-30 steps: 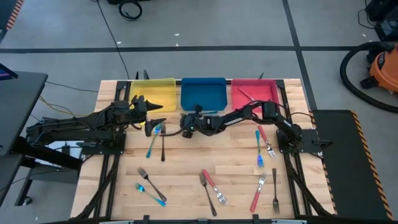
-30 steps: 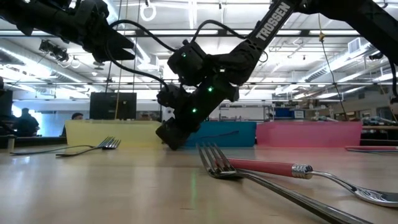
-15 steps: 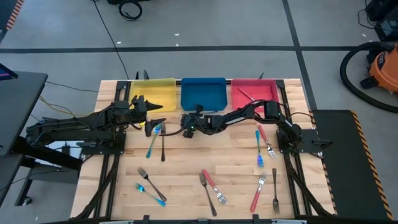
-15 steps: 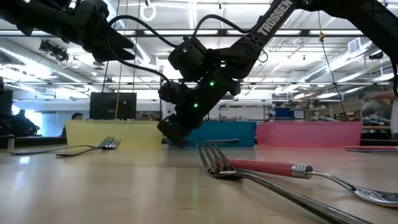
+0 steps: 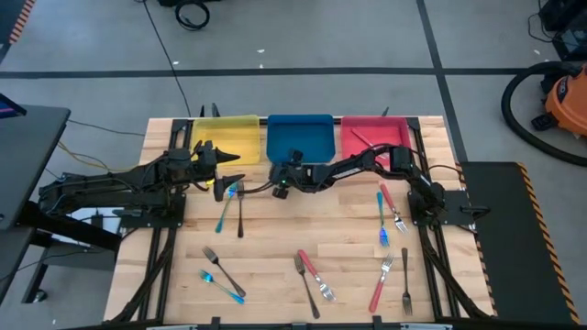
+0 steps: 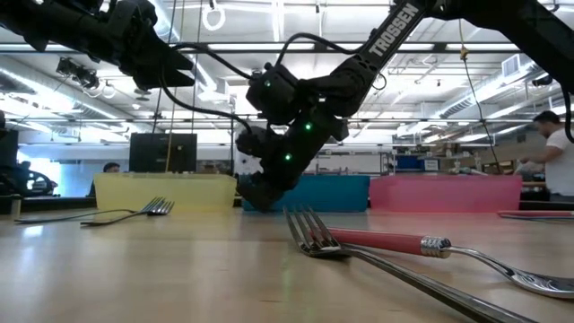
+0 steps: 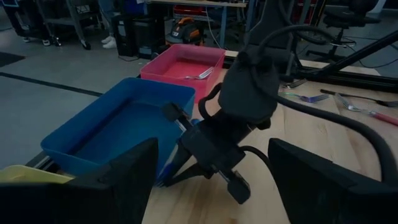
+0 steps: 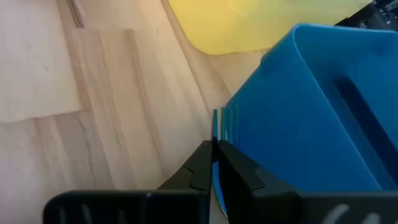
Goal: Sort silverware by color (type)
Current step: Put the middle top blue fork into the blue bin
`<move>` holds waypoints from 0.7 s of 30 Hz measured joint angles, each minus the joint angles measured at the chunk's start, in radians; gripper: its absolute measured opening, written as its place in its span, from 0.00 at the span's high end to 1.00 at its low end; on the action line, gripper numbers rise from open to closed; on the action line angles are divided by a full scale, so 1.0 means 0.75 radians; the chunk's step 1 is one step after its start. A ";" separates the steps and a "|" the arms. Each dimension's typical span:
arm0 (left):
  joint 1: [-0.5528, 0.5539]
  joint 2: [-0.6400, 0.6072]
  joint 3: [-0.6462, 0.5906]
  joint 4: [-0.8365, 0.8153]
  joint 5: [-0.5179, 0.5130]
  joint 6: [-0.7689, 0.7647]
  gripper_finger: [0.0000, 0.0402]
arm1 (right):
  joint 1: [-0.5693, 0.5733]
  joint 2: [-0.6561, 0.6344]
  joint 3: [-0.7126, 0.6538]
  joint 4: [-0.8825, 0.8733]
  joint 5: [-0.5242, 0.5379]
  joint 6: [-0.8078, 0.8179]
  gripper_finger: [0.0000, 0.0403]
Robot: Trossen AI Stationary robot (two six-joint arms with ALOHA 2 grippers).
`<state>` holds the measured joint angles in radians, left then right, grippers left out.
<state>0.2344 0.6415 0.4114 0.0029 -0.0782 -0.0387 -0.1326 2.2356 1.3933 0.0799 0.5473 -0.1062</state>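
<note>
A thin blue-handled fork (image 8: 214, 146) is pinched between the nearly closed fingers of the right gripper (image 8: 214, 163), just beside the near wall of the blue plastic bin (image 5: 299, 137) — held low, apparently for lifting over its rim. The left gripper (image 5: 223, 168), spread wide and empty, waits near the bin's left side.

This is a big open workshop or robotics lab: in the low view, long ceiling lights (image 6: 224, 47) run across the top of the frame over shelving and benches, with a person (image 6: 549, 152) at the far right. In the high view, grey concrete floor (image 5: 321, 37) fills the top, an orange shop vacuum (image 5: 561, 99) upper right.
</note>
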 joint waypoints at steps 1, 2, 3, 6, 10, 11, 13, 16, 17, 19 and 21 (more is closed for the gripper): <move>0.000 0.000 0.000 0.000 0.000 0.000 0.24 | -0.002 0.000 0.000 -0.008 0.000 -0.001 0.92; 0.000 0.000 0.000 0.000 0.000 0.000 0.24 | -0.004 0.000 0.000 -0.014 -0.002 -0.001 0.92; 0.000 0.000 0.000 0.000 0.000 0.000 0.24 | -0.006 0.000 0.000 -0.019 -0.002 -0.002 0.92; 0.000 0.000 0.000 0.000 0.000 0.000 0.24 | -0.009 -0.001 0.000 -0.041 0.016 -0.002 0.92; 0.000 0.000 -0.001 0.000 0.000 0.000 0.24 | -0.008 -0.001 0.000 -0.043 0.043 -0.030 0.92; -0.001 0.000 -0.001 0.000 0.000 0.000 0.24 | -0.008 -0.001 0.000 -0.043 0.045 -0.032 0.92; -0.001 0.000 -0.001 0.000 0.000 0.000 0.24 | -0.008 -0.001 0.001 -0.043 0.047 -0.031 0.92; -0.001 0.000 -0.001 0.000 0.000 0.000 0.24 | -0.008 -0.001 0.001 -0.042 0.039 -0.031 0.91; -0.001 0.000 -0.001 0.000 0.000 0.000 0.24 | -0.008 -0.001 0.000 -0.042 0.039 -0.031 0.91; -0.001 0.000 -0.001 0.000 0.000 0.000 0.24 | -0.008 -0.001 0.000 -0.042 0.034 -0.031 0.91; -0.001 0.000 -0.001 0.000 0.000 0.000 0.24 | -0.009 -0.001 0.000 -0.042 0.019 -0.031 0.89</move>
<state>0.2340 0.6415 0.4110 0.0029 -0.0780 -0.0387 -0.1390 2.2353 1.3933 0.0486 0.5614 -0.1299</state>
